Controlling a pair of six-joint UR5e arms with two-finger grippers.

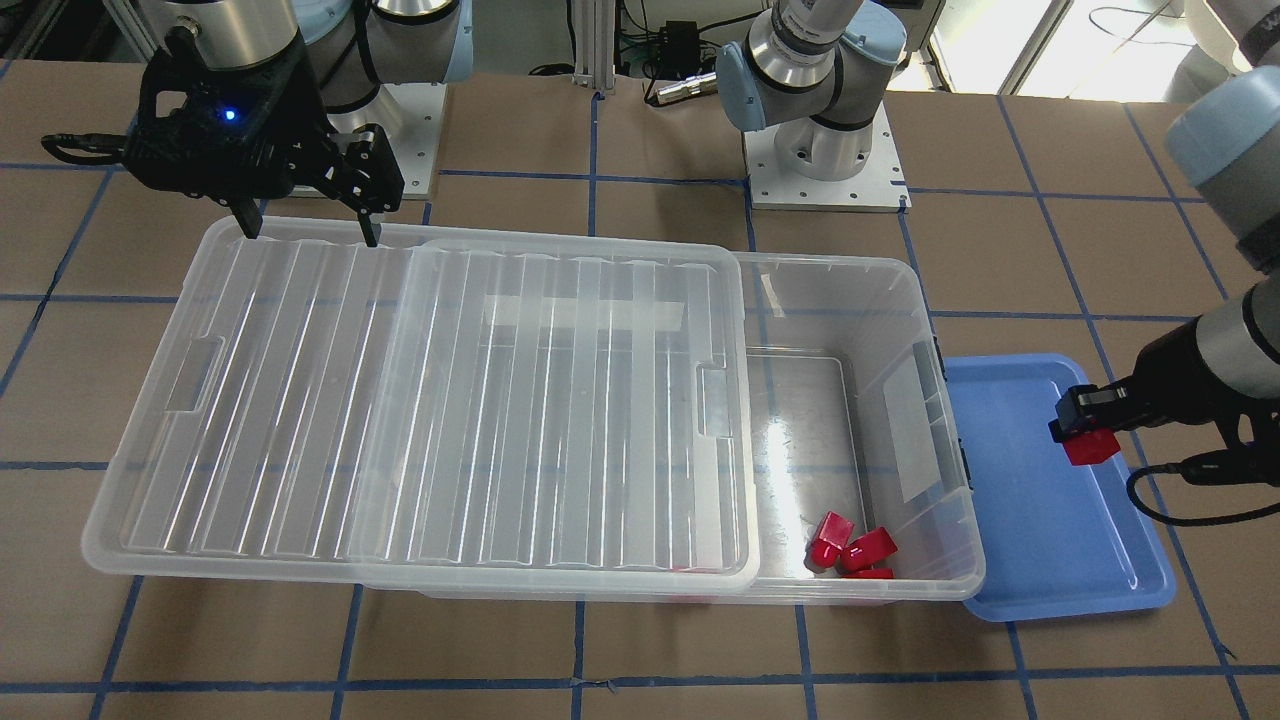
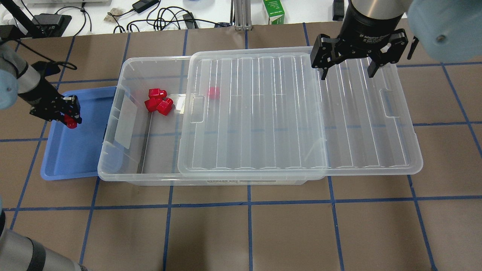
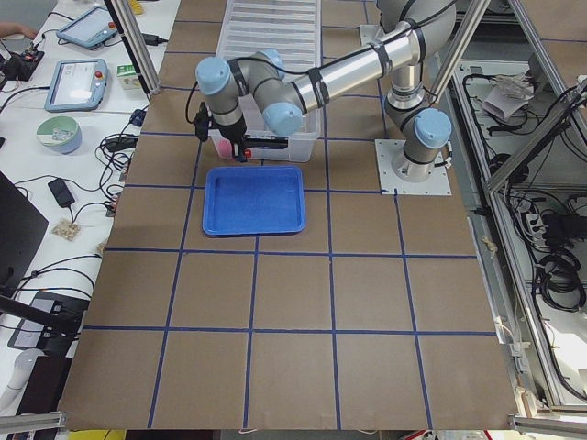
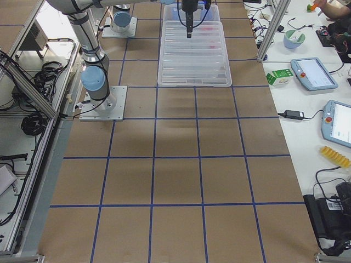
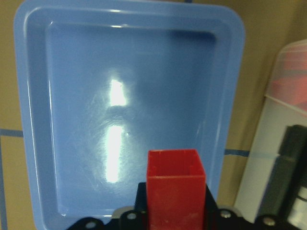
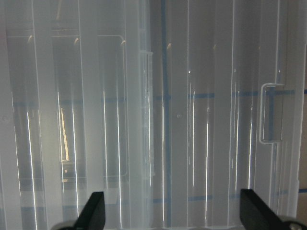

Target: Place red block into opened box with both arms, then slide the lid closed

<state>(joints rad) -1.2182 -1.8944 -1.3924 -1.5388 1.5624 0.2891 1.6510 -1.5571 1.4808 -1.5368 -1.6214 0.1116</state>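
My left gripper (image 2: 67, 117) is shut on a red block (image 2: 70, 122), held well above the blue tray (image 2: 75, 158) beside the box's open end. In the left wrist view the red block (image 5: 172, 187) stands between the fingers above the tray (image 5: 96, 96). The clear box (image 2: 116, 124) holds several red blocks (image 2: 158, 101); one more red block (image 2: 214, 93) shows faintly through the lid. The ribbed lid (image 2: 263, 113) is slid toward my right and overhangs that end. My right gripper (image 2: 347, 73) hangs open above the lid's far edge, its fingers (image 6: 93, 211) spread wide.
The blue tray (image 1: 1050, 540) lies beside the box's open short end (image 1: 975, 560), with a narrow gap between. The arm bases (image 1: 825, 170) stand at the back of the table. Cables and a green carton (image 2: 273, 11) sit on the bench beyond the table.
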